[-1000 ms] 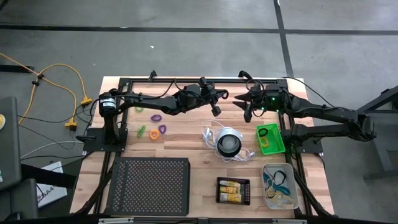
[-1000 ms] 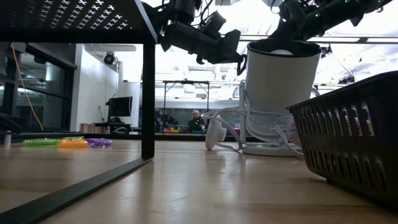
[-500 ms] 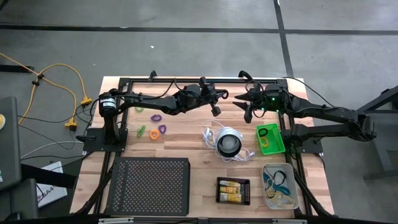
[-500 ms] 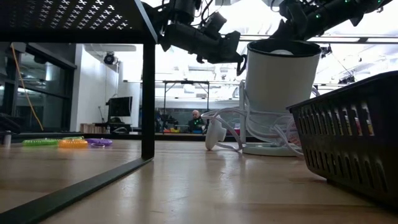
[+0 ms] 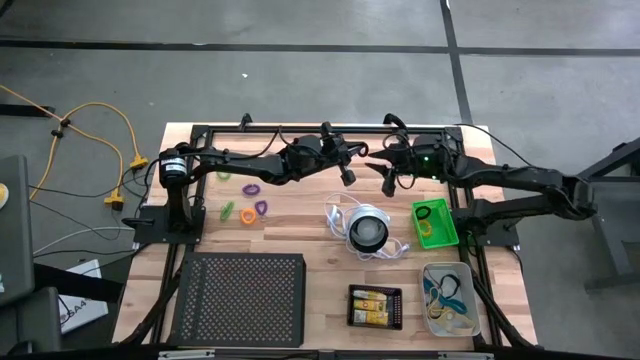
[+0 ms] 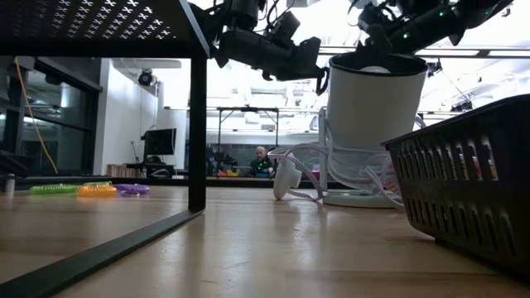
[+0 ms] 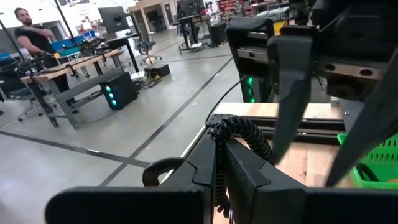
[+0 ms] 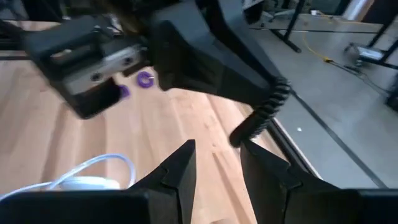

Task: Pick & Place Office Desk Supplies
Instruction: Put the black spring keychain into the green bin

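Left gripper (image 5: 347, 178) is held clenched on a black coiled loop above the table's (image 5: 300, 225) far middle. Loops (image 5: 248, 210) lie well apart, leftward. Right gripper (image 5: 388, 178) hangs spread, empty, facing it. Judged: handover step; a right-gripper grasp of the held loop is needed next.

Wooden worktop (image 5: 300, 225): coloured loops (image 5: 248, 200) near left edge; corded round object (image 5: 367, 231) centre; green (image 5: 436, 222), black (image 5: 375, 306), clear (image 5: 449, 298) trays right
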### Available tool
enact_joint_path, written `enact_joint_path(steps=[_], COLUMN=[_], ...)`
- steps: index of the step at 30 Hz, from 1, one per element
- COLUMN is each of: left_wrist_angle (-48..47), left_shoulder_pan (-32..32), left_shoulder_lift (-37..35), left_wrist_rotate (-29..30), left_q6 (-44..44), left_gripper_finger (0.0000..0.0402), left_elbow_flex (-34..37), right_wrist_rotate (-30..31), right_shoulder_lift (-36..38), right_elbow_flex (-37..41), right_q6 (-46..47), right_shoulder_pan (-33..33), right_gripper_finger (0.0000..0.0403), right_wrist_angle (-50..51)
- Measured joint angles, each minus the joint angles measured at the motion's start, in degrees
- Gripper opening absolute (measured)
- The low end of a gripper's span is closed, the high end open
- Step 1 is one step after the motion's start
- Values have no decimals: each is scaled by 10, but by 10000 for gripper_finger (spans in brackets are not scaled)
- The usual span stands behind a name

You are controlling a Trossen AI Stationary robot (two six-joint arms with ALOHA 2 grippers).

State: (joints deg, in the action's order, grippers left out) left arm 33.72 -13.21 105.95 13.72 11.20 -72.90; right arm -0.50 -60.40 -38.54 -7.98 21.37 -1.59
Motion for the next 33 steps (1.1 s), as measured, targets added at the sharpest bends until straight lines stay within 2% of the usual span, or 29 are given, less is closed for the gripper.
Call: enact_joint_path(steps=[5, 18, 33], left_wrist_angle=[0, 12, 30], left_shoulder_pan=[0, 0, 5], left_shoulder_lift=[0, 0, 0], left_wrist_rotate=[0, 0, 3], left_q6=[0, 13, 10], left_gripper_finger=[12, 12, 12], left_elbow_flex=[0, 0, 0], right_wrist_rotate=[41, 42, 43], right_shoulder_lift=[-16, -19, -19], right_elbow_flex=[0, 0, 0], right_q6=[-11, -13, -10], right_shoulder_pan=[0, 0, 0], right_gripper_finger=[114, 114, 114], right_wrist_angle=[-9, -82, -94])
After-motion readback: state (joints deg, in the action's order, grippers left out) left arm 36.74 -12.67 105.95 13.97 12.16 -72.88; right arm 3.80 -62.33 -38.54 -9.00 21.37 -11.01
